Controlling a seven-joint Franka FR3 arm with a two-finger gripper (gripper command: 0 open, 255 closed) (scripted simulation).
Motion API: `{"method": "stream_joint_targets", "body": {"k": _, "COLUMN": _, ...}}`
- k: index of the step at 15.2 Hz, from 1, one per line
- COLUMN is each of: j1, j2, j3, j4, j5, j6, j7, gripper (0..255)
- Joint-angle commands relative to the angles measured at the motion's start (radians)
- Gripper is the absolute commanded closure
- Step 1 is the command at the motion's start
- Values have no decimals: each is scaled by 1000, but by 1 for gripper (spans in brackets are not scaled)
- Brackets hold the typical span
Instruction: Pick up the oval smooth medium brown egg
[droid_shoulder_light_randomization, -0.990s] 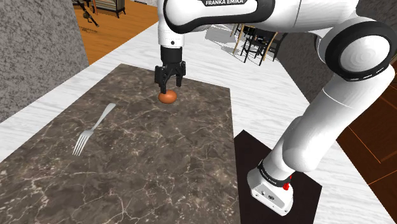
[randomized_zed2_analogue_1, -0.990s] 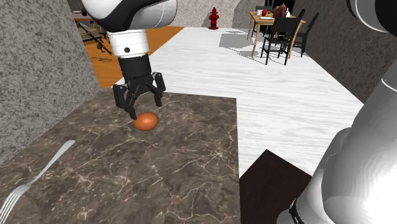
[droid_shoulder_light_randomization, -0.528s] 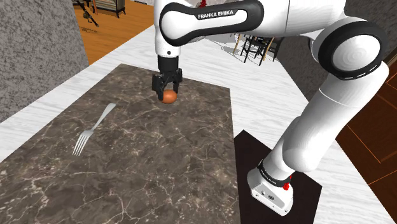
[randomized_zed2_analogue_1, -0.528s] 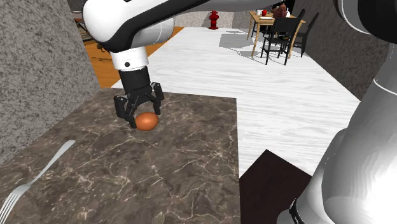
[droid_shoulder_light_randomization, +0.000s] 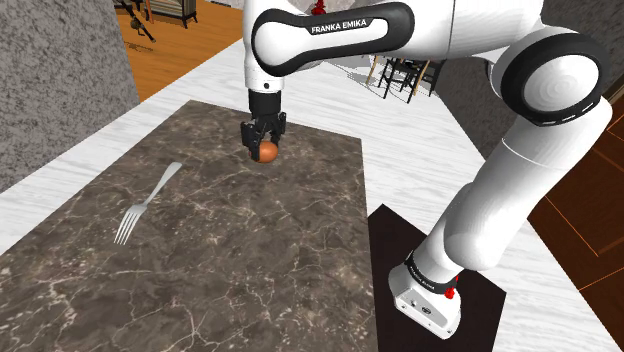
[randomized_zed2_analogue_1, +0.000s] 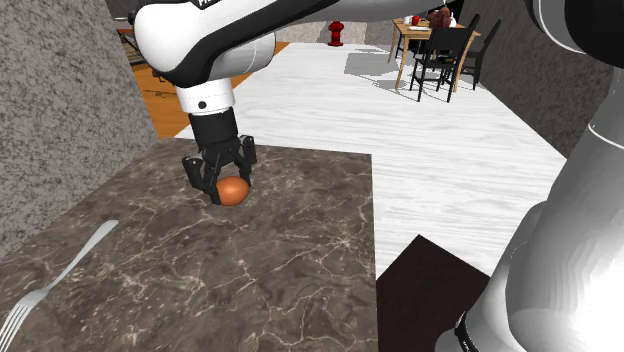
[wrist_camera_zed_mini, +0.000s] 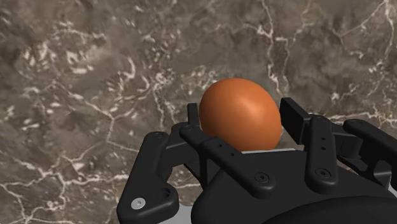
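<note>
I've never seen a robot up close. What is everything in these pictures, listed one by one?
egg: one, brown, on the slab, between the fingers
fork: one, silver, lying on the slab, to the shoulder view's left of the egg
slab: one, dark brown marble, on the white surface
surface: one, white, around the slab
table and chairs: one set, wooden table with dark chairs, far back
hydrant: one, red, far back
stand: one, dark, under the arm
arm: one, white with dark joints
fingers: two, black, clasping the egg
</note>
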Motion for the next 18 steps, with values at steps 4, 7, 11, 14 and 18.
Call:
{"method": "stream_joint_targets", "body": {"k": 4, "j1": 0, "j2": 5, "j3": 0, "j4": 5, "j5": -1, "j6": -2, "j7": 2, "gripper": 255}}
{"method": "stream_joint_targets", "body": {"k": 7, "j1": 0, "j2": -3, "j3": 0, "j4": 36, "j5": 0, "j6": -41, "j7": 4, "gripper": 255}}
{"method": "stream_joint_targets", "body": {"k": 11, "j1": -1, "j2": -10, "j3": -1, "j4": 81, "j5": 0, "j6": -93, "j7": 9, "gripper": 255}}
{"method": "stream_joint_targets", "body": {"k": 14, "j1": -2, "j2": -13, "j3": -1, "j4": 117, "j5": 0, "j6": -132, "j7": 12, "gripper": 255}}
{"method": "stream_joint_targets", "body": {"k": 18, "j1": -2, "j2": -15, "j3": -1, "j4": 169, "j5": 0, "j6": -185, "j7": 17, "gripper": 255}}
